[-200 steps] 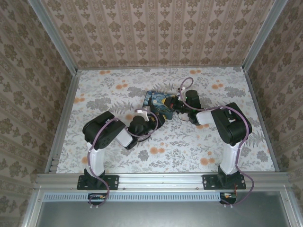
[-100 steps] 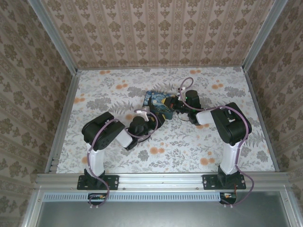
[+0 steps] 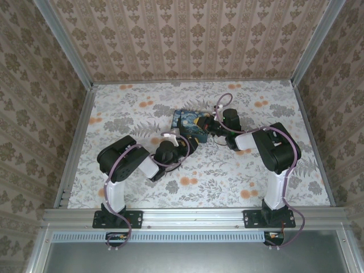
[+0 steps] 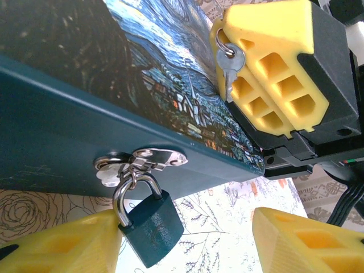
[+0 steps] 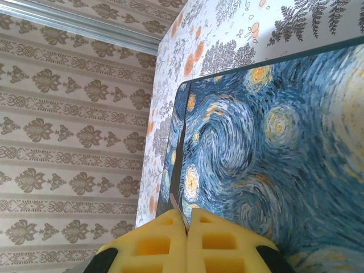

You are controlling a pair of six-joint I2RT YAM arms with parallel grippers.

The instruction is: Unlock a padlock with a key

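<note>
Indoors, floral-print table [image 3: 227,170], damask-papered walls [image 3: 187,40], padlock [image 4: 152,227] on box [image 4: 57,142] hasp [image 4: 156,158]

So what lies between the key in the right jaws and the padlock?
In the left wrist view, the box lies between the key and the padlock: its painted lid, then its teal side wall with the hasp that carries the padlock.

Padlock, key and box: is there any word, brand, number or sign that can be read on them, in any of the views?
No text can be read in any view.
padlock: any marking on its dark body is too blurred to read.
key: too small to tell whether its head bears a stamp.
box: painted swirl print and plain teal side, no lettering.
</note>
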